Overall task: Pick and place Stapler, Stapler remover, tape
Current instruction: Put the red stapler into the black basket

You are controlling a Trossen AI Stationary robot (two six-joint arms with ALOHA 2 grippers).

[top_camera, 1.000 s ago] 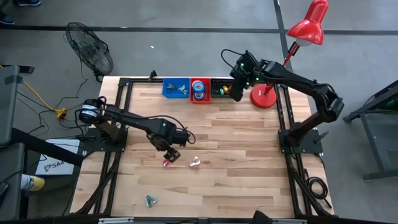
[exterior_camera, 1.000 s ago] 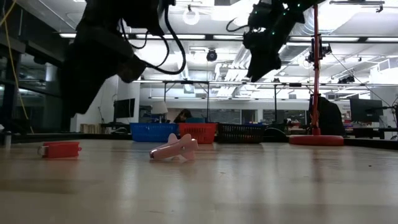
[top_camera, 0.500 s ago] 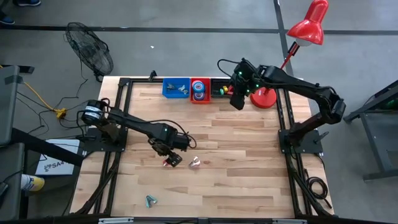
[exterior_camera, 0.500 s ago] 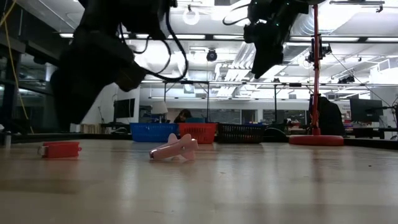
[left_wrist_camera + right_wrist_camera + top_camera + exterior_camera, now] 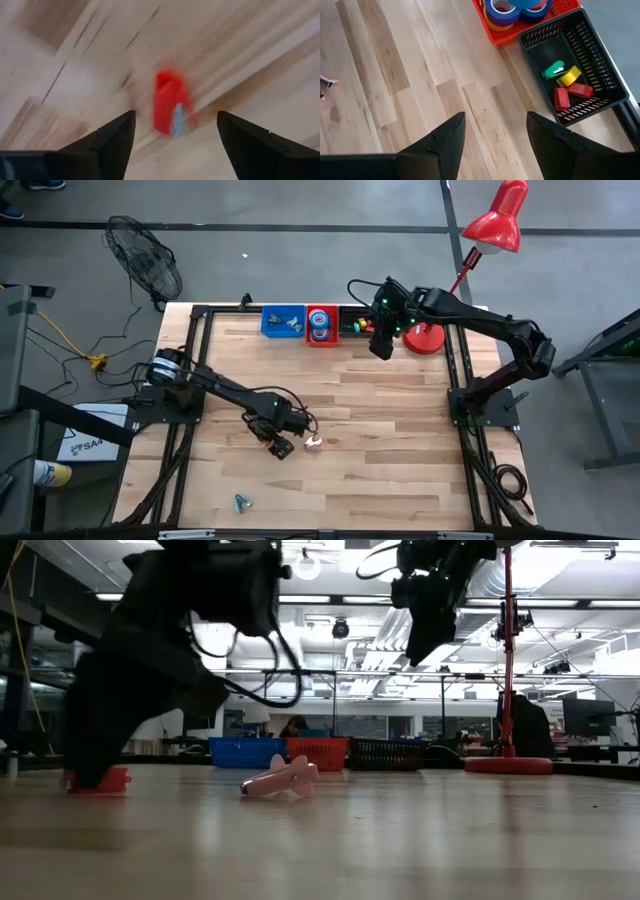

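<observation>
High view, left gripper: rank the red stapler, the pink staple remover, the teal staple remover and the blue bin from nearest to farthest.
From the left gripper:
1. Red stapler, right at the fingers.
2. Pink staple remover, just beside it, toward the right arm.
3. Teal staple remover, near the table's front edge.
4. Blue bin, at the far edge.

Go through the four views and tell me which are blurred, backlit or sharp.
Left wrist view: motion-blurred, the red stapler and the wood grain smeared, the open left gripper in focus. Low view: backlit by ceiling lights, so both arms are silhouettes, and the near table is soft. Right wrist view: sharp, the black basket evenly lit. High view: even light, soft shadows.
</observation>
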